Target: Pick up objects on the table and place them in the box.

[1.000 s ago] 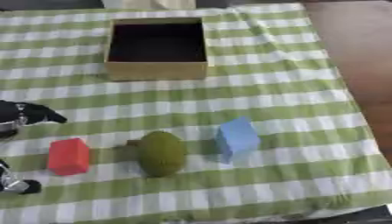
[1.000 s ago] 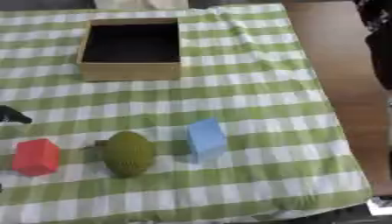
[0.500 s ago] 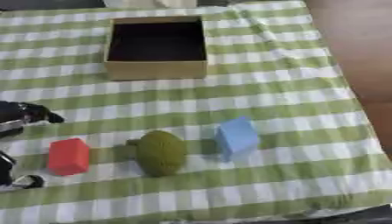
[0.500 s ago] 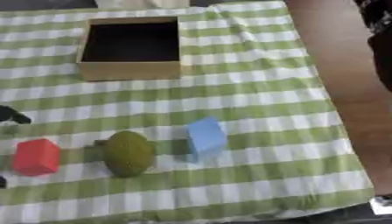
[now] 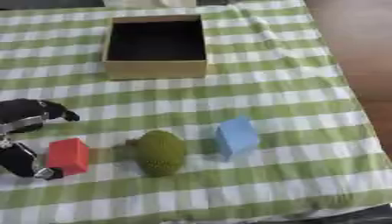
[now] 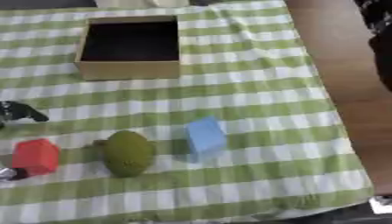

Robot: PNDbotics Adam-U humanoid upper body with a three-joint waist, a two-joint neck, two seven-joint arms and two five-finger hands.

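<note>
A red cube (image 5: 67, 155) lies at the near left of the green checked cloth. My left hand (image 5: 23, 117) reaches in from the left edge and stands open around the cube: dark fingers (image 5: 55, 110) arch above and behind it, and the thumb (image 5: 27, 162) sits close to its lower left corner. A rough green oval fruit (image 5: 160, 152) lies right of the cube, and a light blue block (image 5: 236, 137) right of that. The open cardboard box (image 5: 156, 68) stands at the back, dark and empty inside. A dark shape at the upper right edge seems to be my right hand (image 6: 379, 41).
The checked cloth (image 5: 291, 100) ends at the right, where the brown table top begins. Its front edge drops off near the bottom of the view. Bare cloth lies between the three objects and the box.
My left hand has moved in toward the red cube, the thumb coming up beside its lower left corner. The cube, fruit, block and box have not moved.
</note>
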